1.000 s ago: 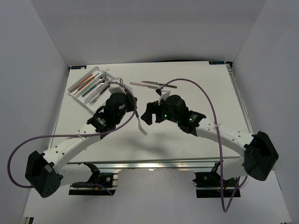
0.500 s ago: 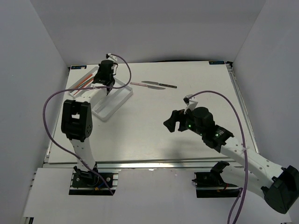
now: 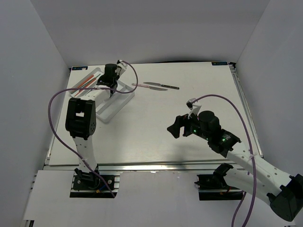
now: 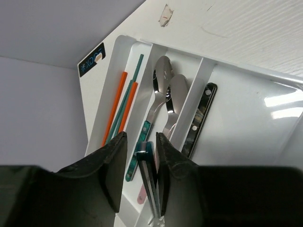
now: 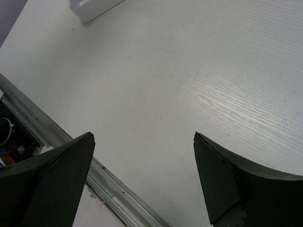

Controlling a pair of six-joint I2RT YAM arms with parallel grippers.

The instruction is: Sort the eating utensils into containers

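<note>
My left gripper (image 3: 109, 86) hangs over the white tray (image 3: 111, 107) at the table's far left. In the left wrist view its fingers (image 4: 141, 137) stand slightly apart. A teal-handled fork (image 4: 147, 168) stands between them against the right finger, and a gap shows at the left finger. Below in the tray (image 4: 246, 127) lie orange and teal chopsticks (image 4: 124, 101), two spoons (image 4: 164, 87) and a dark-handled knife (image 4: 200, 113). A pink-handled knife (image 3: 141, 85) and a dark-handled knife (image 3: 166, 87) lie on the table. My right gripper (image 3: 174, 128) (image 5: 143, 136) is open and empty above bare table.
The tray's wide right compartment (image 4: 265, 113) holds nothing. The metal rail of the table's near edge (image 5: 71, 163) shows under my right gripper. A tray corner (image 5: 94, 7) shows at the top of the right wrist view. White walls stand close on all sides.
The left arm carried the fork from mid-table to the tray and its gripper is now opening there. The right arm drew back toward the near right.
</note>
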